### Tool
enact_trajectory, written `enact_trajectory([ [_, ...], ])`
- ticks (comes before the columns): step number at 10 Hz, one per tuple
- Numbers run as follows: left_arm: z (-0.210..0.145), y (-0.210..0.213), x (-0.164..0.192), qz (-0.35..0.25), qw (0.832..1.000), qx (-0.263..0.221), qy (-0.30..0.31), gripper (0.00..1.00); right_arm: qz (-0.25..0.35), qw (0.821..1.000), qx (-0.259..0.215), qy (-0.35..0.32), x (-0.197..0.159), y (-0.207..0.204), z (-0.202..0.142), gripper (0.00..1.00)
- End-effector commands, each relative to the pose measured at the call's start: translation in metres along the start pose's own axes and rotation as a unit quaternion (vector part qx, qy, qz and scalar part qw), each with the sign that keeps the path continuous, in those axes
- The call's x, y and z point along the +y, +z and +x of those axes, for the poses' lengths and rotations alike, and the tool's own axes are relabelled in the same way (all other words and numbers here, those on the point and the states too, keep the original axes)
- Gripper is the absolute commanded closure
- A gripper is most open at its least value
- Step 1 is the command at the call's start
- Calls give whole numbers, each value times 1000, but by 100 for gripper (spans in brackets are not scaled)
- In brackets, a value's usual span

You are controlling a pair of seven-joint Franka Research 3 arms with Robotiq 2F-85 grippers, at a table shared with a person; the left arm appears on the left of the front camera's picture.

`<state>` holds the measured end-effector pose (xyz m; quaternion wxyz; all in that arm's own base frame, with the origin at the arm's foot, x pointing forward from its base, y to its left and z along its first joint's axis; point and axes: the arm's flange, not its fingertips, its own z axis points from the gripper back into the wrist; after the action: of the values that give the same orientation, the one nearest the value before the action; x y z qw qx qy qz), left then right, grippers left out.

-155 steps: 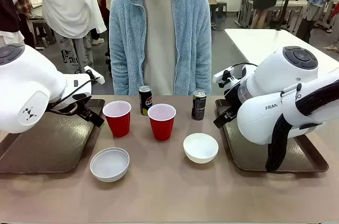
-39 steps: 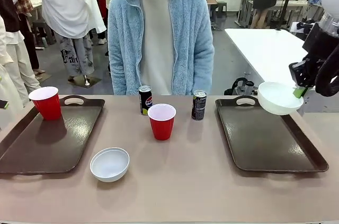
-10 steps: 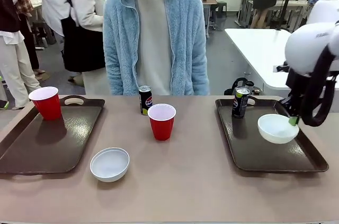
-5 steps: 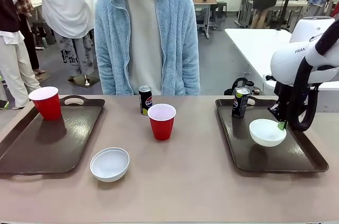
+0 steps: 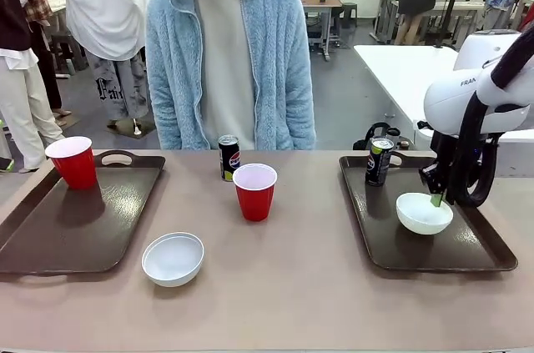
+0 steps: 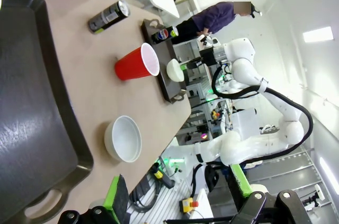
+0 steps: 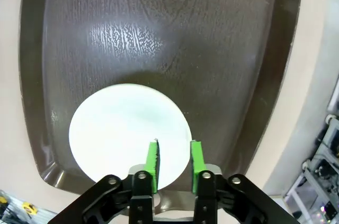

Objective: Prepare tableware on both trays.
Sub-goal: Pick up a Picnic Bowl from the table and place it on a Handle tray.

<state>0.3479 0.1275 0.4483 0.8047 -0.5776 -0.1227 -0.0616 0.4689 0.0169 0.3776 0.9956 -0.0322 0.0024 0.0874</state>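
One white bowl (image 7: 122, 128), right claw (image 7: 175, 144) pointing down, parted astride its rim, left claw (image 6: 175, 173) spread wide.

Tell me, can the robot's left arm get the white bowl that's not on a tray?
Probably yes. The white bowl sits on bare table by the near corner of the left tray, nothing on it or crowding it, and the left pincer is open and empty.

Right gripper (image 7: 174, 163): pointed straight down, pads (image 7: 153, 161) slightly parted. Left gripper (image 6: 177, 195): spread wide, wrist rolled sideways.
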Motion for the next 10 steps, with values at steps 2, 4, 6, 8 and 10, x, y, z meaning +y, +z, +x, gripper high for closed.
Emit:
enact_trajectory([
  [2, 0, 0, -2, -8, 1000, -5, -4, 0, 12, 1000, -14, -3, -1, 27, -11, 0],
  [4, 0, 0, -2, -8, 1000, -5, -4, 0, 30, 999, -23, -10, -5, 60, -34, 0],
  [6, 0, 0, -2, -8, 1000, -5, -4, 0, 63, 997, -30, -15, -17, 87, -56, 0],
  [8, 0, 0, -2, -8, 1000, -5, -4, 0, 111, 993, -31, 18, -23, 109, -69, 0],
  [10, 0, 0, -2, -8, 1000, -5, -4, 0, 57, 998, -31, -20, -15, 98, -55, 0],
])
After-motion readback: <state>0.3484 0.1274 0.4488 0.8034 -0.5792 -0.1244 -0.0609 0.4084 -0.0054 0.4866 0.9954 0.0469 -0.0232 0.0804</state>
